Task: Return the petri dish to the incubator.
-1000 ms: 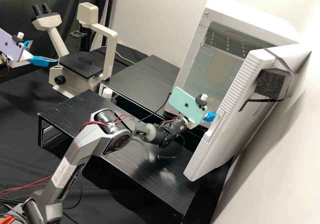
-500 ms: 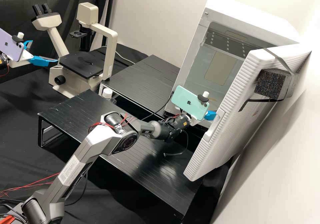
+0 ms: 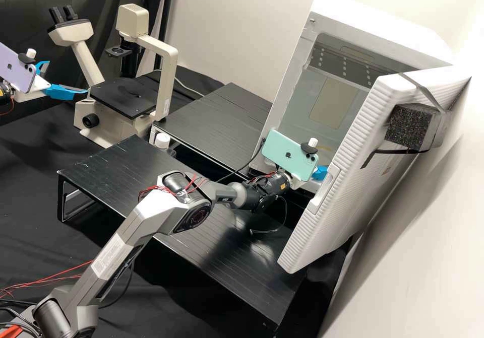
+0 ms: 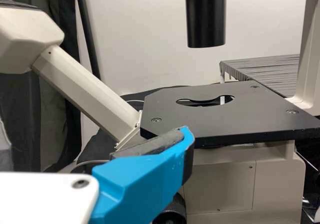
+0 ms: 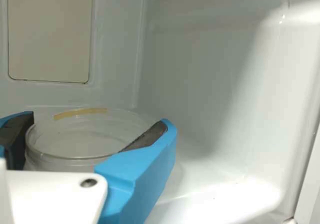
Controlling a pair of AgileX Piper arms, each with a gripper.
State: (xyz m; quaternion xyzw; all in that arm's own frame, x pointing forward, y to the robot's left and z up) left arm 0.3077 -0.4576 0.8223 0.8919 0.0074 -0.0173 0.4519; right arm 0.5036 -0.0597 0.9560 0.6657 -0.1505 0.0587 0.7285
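Petri dish (image 5: 75,139), round and clear, inside the white incubator (image 3: 378,28), at the right side of the high view. Between the two blue fingers of the right gripper (image 3: 319,173), with one dark pad on each side. Hard to tell if lifted or sitting on the incubator floor. Close to the dish's far edge, a thin yellow strip (image 5: 80,113).

In the high view, right of the middle, a green phone (image 3: 287,154) on top of that same gripper. Further right, the big white door (image 3: 363,182), wide open, with a dark foam block (image 3: 406,125) strapped on.

At the left edge, the left gripper (image 3: 67,78), with fingers spread and nothing between, near the microscope (image 3: 165,88) and under a purple phone (image 3: 15,68). Across the middle, two low black desks (image 3: 252,272), and near a corner of the front one, a small white cap (image 3: 162,139).
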